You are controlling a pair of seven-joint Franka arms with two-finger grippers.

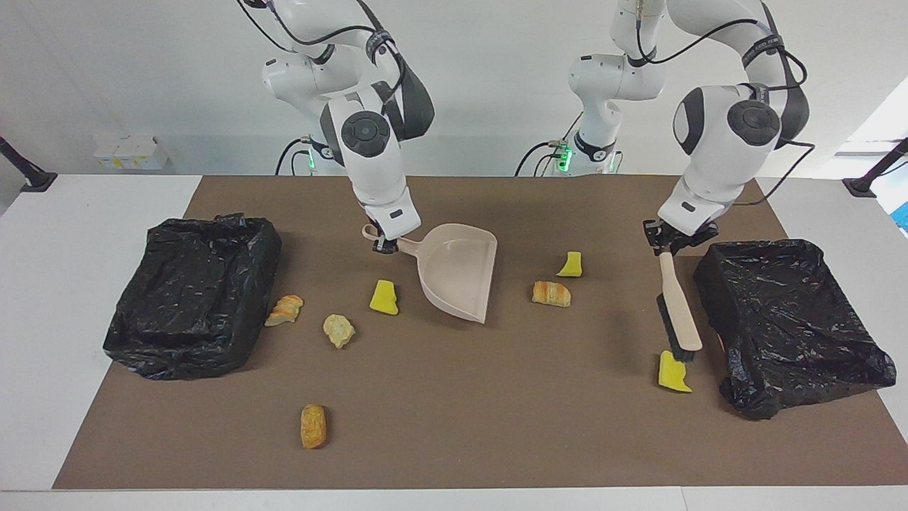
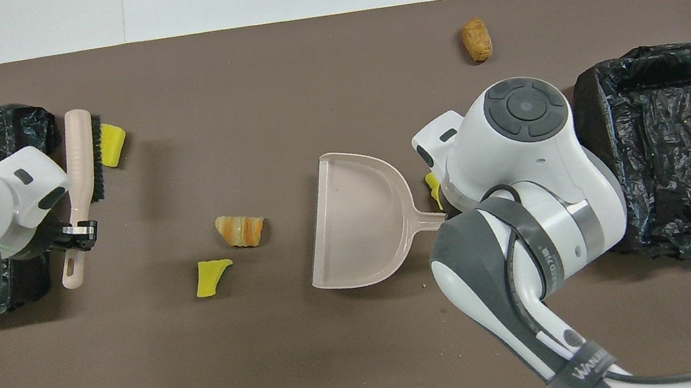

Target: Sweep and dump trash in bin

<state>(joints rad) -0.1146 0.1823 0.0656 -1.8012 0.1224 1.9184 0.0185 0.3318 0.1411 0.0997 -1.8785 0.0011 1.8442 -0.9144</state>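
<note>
Mat, brown, covers white table; wall pale.

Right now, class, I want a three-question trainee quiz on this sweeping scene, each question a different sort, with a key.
1. True or false: the dustpan already holds a piece of trash.
2. Which tool grips the brush? A) left tool B) right tool
3. Fill in: the brush bristles are right beside a ____ wedge next to a black-lined bin.

Key: 1 false, the pan is empty; 2 A; 3 yellow.
</note>
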